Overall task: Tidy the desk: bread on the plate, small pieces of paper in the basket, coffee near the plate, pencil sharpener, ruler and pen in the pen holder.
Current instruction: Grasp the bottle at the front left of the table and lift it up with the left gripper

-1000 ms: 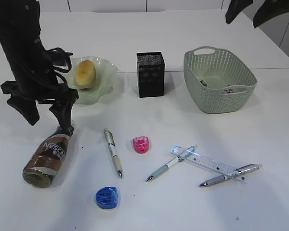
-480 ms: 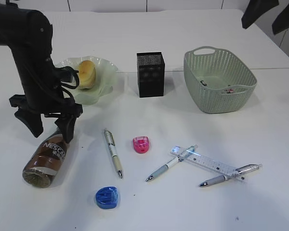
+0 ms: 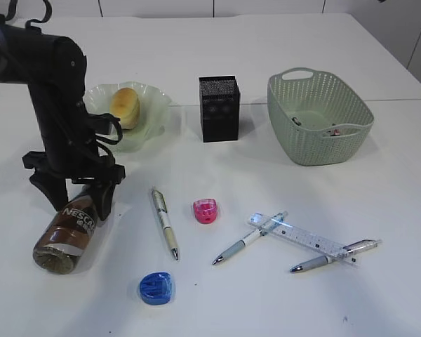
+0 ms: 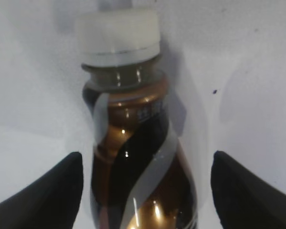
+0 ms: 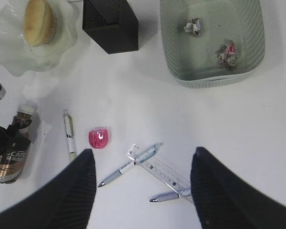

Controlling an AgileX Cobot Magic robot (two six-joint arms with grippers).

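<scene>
Hiding the neck and cap of the coffee (image 3: 64,237) behind the left gripper (image 3: 76,199) in the exterior view. Cutting off the bottle's lower body at the bottom edge of the left wrist view, along with both black fingers (image 4: 47,193). Showing the small pieces of paper (image 5: 227,53) too small in the basket (image 3: 288,119) from outside, and cropping the right gripper (image 5: 142,191) to two dark blurred fingers.

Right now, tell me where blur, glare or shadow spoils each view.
Exterior view: sharp and evenly lit; soft shadows beside the pen holder and basket, a bright glint on the ruler.
Left wrist view: close and soft; small highlights on the coffee, fingers dark and blurred.
Right wrist view: clear; fingers are blurred silhouettes, paper wads visible.
</scene>
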